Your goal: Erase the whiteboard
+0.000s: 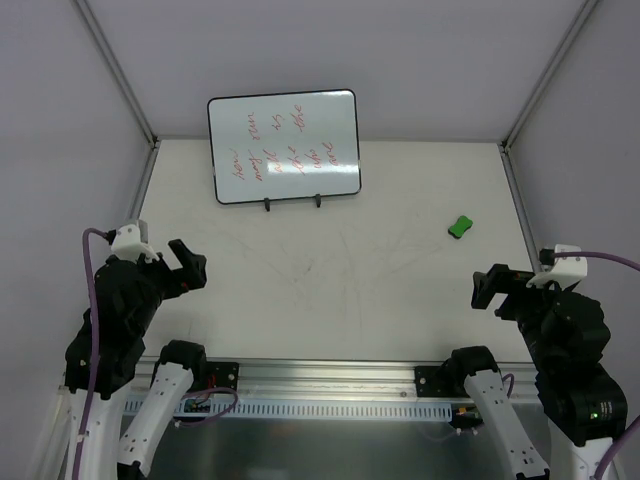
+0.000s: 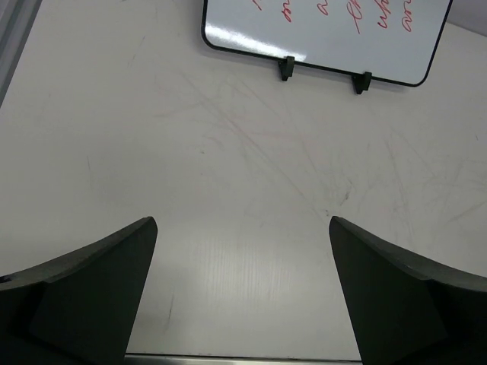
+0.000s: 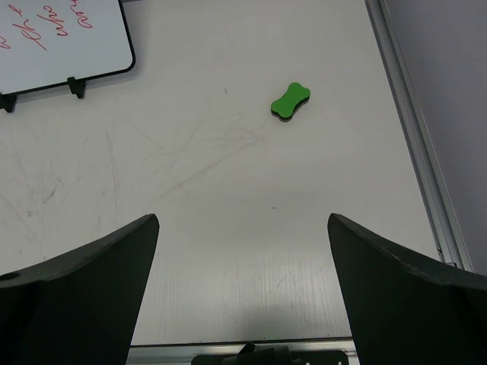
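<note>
Red-scrawled whiteboard (image 1: 284,146) | upright, far side | well beyond left pincer (image 2: 242,224)

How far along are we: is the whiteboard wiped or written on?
Written on: red handwriting covers the whiteboard; the green eraser lies apart from it.
</note>
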Robot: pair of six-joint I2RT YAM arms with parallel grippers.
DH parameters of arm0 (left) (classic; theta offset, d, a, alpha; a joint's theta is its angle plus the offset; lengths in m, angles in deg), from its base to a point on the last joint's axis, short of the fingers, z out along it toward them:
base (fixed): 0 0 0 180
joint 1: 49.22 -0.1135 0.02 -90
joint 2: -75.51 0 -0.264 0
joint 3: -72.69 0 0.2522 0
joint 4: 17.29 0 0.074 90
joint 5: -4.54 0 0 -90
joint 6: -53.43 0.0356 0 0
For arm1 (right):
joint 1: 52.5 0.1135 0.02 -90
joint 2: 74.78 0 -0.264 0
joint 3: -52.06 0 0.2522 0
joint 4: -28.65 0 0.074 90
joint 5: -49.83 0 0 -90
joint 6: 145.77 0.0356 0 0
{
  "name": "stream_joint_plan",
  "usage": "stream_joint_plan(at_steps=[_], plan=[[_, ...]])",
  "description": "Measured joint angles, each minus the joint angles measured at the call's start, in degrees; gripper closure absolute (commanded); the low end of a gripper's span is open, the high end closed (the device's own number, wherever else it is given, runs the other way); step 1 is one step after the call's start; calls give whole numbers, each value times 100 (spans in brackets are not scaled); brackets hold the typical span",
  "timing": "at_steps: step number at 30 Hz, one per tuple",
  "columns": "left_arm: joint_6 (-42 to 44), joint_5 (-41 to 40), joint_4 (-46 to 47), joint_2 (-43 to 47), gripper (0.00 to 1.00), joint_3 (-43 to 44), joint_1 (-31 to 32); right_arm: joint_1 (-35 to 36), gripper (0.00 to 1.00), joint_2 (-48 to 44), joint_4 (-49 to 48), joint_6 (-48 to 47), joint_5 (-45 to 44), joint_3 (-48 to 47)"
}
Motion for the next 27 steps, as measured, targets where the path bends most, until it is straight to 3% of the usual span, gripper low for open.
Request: stream_joint_plan(at_steps=[10,19,27], plan=[[-391,11,151,-1508,1,7,0,0,1,72,-61,57,503,42],[-839,-260,1373,-4024,1,310,350,9,1,807,-267,238,601,498],[-1097,-822,2601,-6406,1,1176,669,15,1,643,-455,264,1239,981]])
